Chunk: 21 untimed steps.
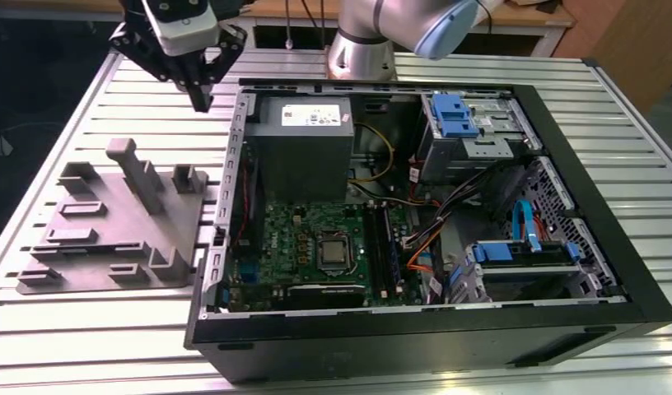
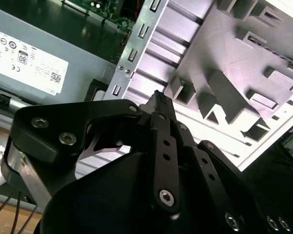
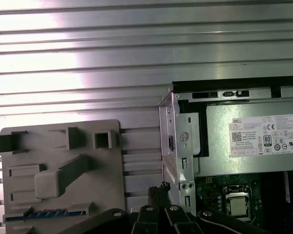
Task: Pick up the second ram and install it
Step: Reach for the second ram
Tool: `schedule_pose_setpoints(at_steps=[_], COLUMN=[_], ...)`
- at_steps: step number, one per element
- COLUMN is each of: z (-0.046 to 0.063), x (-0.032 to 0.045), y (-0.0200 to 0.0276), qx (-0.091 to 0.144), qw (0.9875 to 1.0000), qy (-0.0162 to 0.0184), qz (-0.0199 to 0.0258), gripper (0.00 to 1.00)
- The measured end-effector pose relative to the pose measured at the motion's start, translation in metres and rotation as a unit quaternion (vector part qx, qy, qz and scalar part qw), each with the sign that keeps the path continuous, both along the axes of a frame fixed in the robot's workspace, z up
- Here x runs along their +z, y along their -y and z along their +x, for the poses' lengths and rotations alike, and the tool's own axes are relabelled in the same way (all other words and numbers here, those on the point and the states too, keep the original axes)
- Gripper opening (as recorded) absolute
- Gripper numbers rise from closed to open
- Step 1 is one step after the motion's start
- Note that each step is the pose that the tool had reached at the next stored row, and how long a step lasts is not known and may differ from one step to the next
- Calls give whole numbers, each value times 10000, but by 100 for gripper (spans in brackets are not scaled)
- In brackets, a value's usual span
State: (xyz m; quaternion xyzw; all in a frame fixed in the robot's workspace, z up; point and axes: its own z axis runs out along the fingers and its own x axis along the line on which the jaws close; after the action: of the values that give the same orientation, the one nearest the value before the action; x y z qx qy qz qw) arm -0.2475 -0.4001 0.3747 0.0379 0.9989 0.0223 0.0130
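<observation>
- At the reaching step: no grasp on the second ram (image 3: pixel 44 213) yet.
- Carrying nothing in the end effector (image 1: pixel 201 103), with the fingertips (image 2: pixel 158 100) drawn together into a closed point.
- Hanging high over the slatted worktop (image 1: pixel 95 115), off the fixture plate (image 1: pixel 182 226) at its corner on the side of the open computer case (image 1: pixel 424 333), to judge from the exterior view.
- Showing the bluish stick, in the first wrist view, standing on its long edge in a narrow slot of the fixture plate, at the end opposite the plate's row of open pockets and toward the side away from the case.
- Well apart from the end effector, then, with the plate's tall ridge (image 1: pixel 138 177) between.
- Lying just beside the fixture plate, the case, with its gray power supply (image 1: pixel 303 136) level with the plate's pocket end and its green motherboard (image 1: pixel 314 239) level with the plate's ram end.
- Calling first, by judgement, for parted fingers: no way to straddle the stick with tips pressed together.
- Calling also for travel along the plate's length, clear of the ridge, and for a level descent with the fingers set across the thin board's flat faces.
- Likely to bind in the slot if lifted at a tilt; hence a square, centred hold.
</observation>
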Motion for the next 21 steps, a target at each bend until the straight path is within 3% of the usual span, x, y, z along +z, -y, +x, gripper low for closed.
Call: schedule_pose_setpoints(at_steps=[12, 21], z=[-188, -397], x=[-92, -151], y=[62, 107], qx=[0, 0], qw=[10000, 10000], qy=[1, 1], qz=[1, 1], gripper=[10, 10])
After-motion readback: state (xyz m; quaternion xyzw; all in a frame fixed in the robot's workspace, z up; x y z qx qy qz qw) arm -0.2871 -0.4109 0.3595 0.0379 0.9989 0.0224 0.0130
